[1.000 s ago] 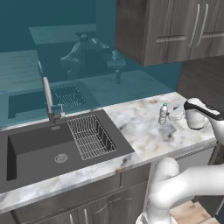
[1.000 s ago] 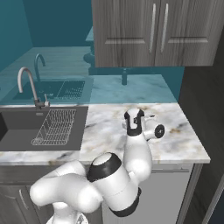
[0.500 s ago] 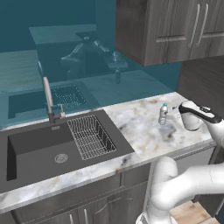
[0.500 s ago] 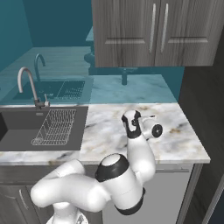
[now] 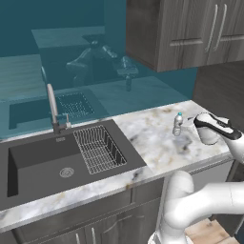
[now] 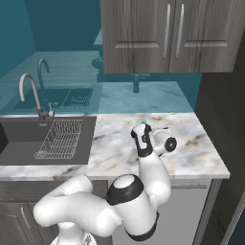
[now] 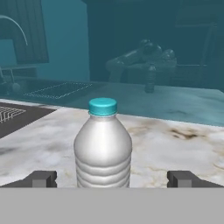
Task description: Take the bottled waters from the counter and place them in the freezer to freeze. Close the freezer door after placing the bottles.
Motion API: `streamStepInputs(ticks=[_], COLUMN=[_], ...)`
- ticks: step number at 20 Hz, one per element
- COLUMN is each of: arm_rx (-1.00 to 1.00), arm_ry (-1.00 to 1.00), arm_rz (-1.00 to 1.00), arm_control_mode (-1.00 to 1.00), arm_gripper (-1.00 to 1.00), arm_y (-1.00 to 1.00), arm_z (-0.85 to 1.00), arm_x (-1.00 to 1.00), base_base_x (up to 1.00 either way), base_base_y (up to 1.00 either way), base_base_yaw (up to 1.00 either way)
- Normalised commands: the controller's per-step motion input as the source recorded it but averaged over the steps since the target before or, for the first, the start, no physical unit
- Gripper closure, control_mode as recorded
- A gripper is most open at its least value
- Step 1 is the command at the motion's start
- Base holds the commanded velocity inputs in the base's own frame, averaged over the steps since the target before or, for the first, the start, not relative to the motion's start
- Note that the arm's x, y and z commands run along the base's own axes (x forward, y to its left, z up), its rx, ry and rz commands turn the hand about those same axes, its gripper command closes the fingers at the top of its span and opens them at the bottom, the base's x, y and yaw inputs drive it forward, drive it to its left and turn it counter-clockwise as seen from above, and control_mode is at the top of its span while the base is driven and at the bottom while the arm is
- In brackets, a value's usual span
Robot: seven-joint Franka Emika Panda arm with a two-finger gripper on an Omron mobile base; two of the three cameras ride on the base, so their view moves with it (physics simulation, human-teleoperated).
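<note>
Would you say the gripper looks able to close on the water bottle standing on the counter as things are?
Probably yes. In the hand view the bottle stands upright between the open gripper's fingertips, with bare counter around it and nothing in between. The jaws look wide enough to clear its sides.

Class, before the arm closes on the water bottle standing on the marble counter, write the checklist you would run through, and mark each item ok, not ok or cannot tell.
1. Hand open: ok, fingertips stand wide apart.
2. Bottle centred between them: ok.
3. Bottle upright, cap on: ok.
4. Counter around the bottle free of obstacles: ok.
5. Fingers far enough forward to flank the bottle: cannot tell.
6. Freezer door open: cannot tell, no freezer in view.
</note>
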Motion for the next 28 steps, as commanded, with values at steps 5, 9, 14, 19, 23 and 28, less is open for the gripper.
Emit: streamStepInputs(ticks=[5,9,14,19,23,28], arm_rx=[0.00,0.00,0.00,0.00,0.00,0.00], arm_ry=[0.01,0.01,0.03,0.04,0.01,0.00], arm_rz=[0.00,0.00,0.00,0.00,0.00,0.00], arm_control_mode=[-1.00,-1.00,-1.00,-1.00,-1.00,-1.00], arm_gripper=[-1.00,-1.00,-1.00,-1.00,-1.00,-1.00], arm_y=[0.00,0.04,0.03,0.01,0.02,0.05], arm_z=[0.00,0.00,-0.04,-0.07,-0.04,-0.02], arm_x=[0.01,0.01,0.04,0.16,0.18,0.17], base_base_x=[0.00,0.00,0.00,0.00,0.00,0.00], base_base_y=[0.00,0.00,0.00,0.00,0.00,0.00], base_base_yaw=[0.00,0.00,0.00,0.00,0.00,0.00])
